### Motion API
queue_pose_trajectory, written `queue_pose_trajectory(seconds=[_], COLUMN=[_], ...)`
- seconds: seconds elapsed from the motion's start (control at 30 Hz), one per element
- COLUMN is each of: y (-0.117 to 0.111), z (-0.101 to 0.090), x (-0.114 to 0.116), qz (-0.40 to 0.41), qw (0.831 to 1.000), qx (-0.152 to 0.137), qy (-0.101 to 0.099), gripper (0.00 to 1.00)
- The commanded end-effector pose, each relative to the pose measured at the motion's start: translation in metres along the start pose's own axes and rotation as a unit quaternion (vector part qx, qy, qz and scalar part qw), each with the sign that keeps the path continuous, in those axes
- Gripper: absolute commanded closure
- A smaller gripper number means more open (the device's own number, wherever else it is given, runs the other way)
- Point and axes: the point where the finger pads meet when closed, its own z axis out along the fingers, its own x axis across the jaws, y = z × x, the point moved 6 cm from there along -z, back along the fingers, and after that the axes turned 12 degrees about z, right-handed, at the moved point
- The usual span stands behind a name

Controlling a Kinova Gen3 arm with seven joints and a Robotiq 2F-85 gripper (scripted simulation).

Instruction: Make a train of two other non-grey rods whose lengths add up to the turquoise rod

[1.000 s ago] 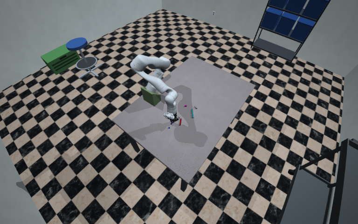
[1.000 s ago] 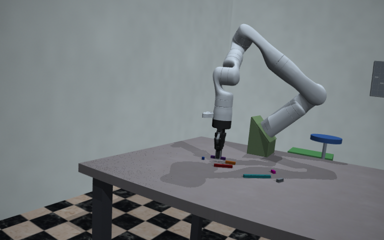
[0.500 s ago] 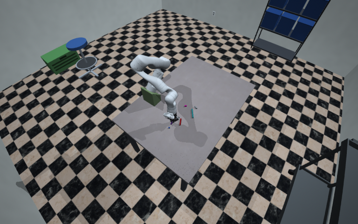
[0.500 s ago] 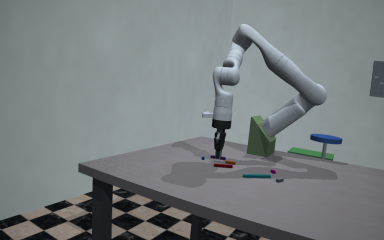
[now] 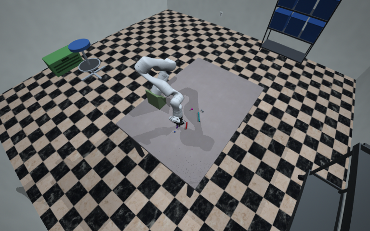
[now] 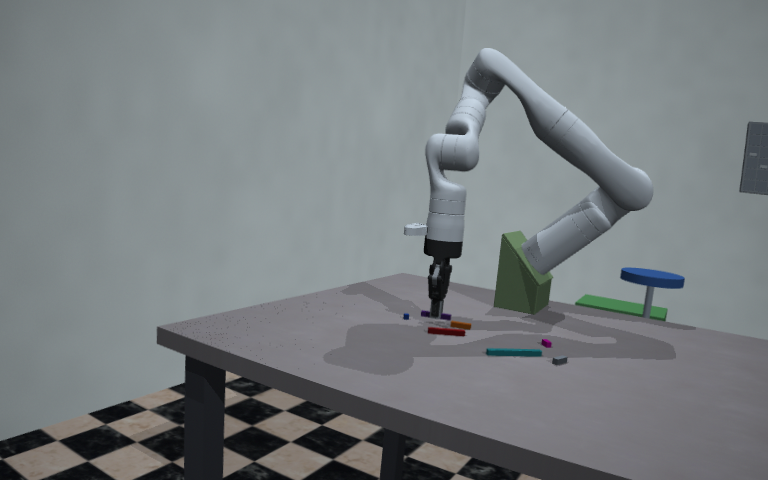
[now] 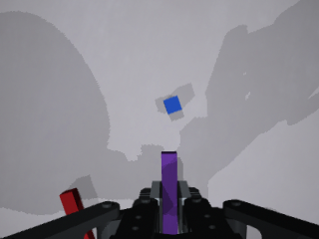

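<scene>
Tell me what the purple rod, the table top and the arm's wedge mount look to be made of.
Purple rod, clamped in the end effector: likely painted wood or hard plastic; flat uniform colour, sharp square edges, no gloss. Table top: matt grey, faintly speckled, perhaps laminate or stone composite. Wedge mount: plain matt green, crisp facets, maybe painted metal or plastic; the look leaves it open.
</scene>
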Motion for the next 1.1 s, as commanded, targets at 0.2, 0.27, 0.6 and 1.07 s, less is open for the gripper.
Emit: queue_pose_trajectory(seconds=[0.2,0.27,0.6,1.07], y=[0.000,0.000,0.000,0.000], z=[-0.001,-0.001,0.001,0.011], x=[0.000,0.000,0.000,0.000], qz=[0.000,0.000,0.000,0.000], qw=[1.000,1.000,1.000,1.000], qx=[0.001,0.001,0.001,0.001], qy=[-0.001,-0.001,-0.001,-0.001], gripper=[0.95,0.95,0.95,0.95])
